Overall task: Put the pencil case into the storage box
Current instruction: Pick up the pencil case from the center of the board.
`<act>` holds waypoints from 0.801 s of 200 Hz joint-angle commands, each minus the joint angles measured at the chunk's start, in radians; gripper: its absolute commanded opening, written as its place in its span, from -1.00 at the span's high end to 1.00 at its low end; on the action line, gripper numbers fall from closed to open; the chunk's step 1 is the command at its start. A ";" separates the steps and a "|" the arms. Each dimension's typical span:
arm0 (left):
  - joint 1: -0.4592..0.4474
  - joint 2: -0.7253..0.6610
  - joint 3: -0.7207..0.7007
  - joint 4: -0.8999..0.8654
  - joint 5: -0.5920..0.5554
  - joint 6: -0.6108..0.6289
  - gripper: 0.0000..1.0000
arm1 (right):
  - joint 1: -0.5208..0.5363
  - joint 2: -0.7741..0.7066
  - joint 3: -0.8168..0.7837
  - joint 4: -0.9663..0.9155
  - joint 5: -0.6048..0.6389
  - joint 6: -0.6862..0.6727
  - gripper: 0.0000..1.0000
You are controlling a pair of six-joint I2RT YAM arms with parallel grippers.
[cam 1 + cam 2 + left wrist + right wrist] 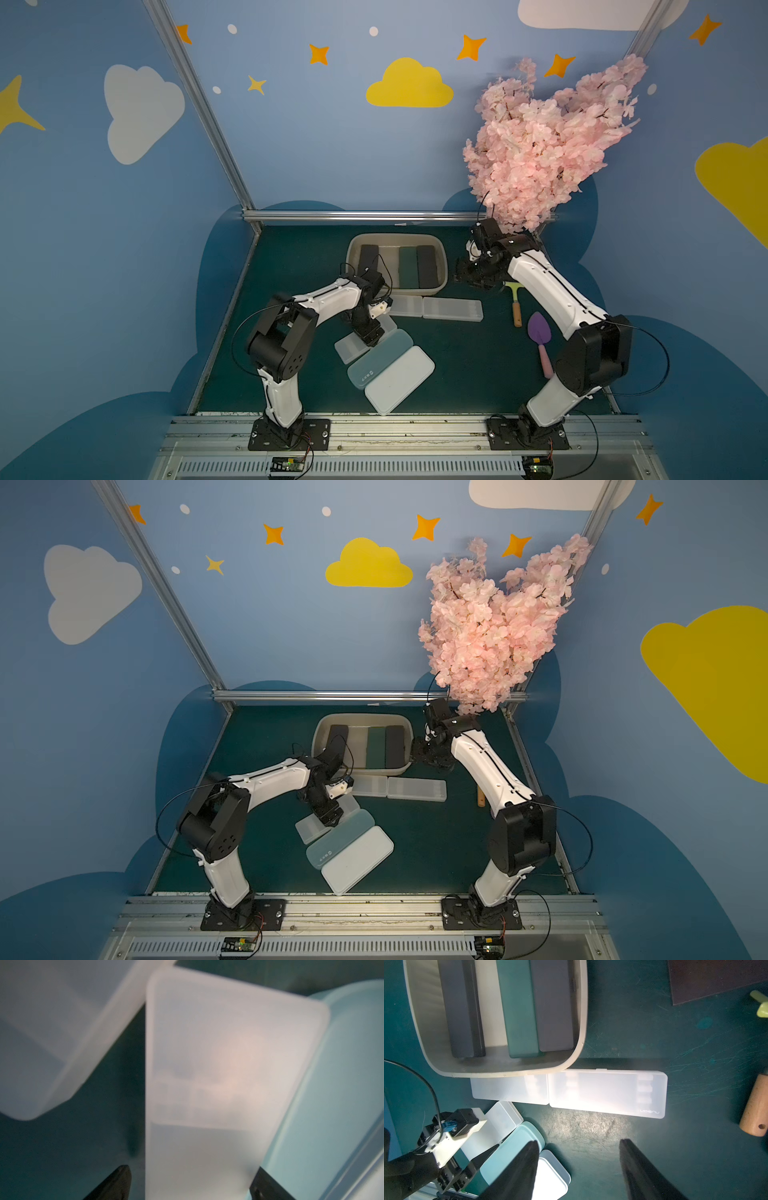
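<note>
Pencil case [348,351], frosted, lower middle in a top view, your left gripper [192,1171] spread astride it, right gripper [578,1141] parted too

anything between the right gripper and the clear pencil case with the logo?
No. The right wrist view shows only bare, scuffed green mat between the right gripper and the clear pencil case beside the storage box.

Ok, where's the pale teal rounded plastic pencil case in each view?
Both top views: the pale teal pencil case lies slantwise, low of centre.
Left wrist: teal case alongside the frosted clear plastic case.
Right wrist: teal case beside that frosted case.
Shared landmark: the frosted case.
</note>
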 commanded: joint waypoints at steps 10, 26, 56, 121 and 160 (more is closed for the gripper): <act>-0.002 0.037 -0.009 0.006 -0.047 0.013 -0.64 | -0.003 0.012 0.028 -0.033 0.002 -0.006 -0.32; 0.002 0.032 -0.013 0.006 -0.057 0.015 -0.54 | -0.003 0.014 0.028 -0.033 0.001 -0.006 -0.32; 0.000 0.024 -0.018 0.002 -0.088 0.005 -0.23 | -0.003 0.023 0.034 -0.032 -0.006 -0.006 -0.32; 0.003 -0.159 -0.019 -0.074 -0.101 -0.028 -0.02 | -0.003 0.033 0.044 -0.031 -0.011 -0.010 -0.32; 0.003 -0.224 0.030 -0.168 -0.052 -0.030 0.00 | -0.003 0.048 0.049 -0.027 -0.024 -0.015 -0.31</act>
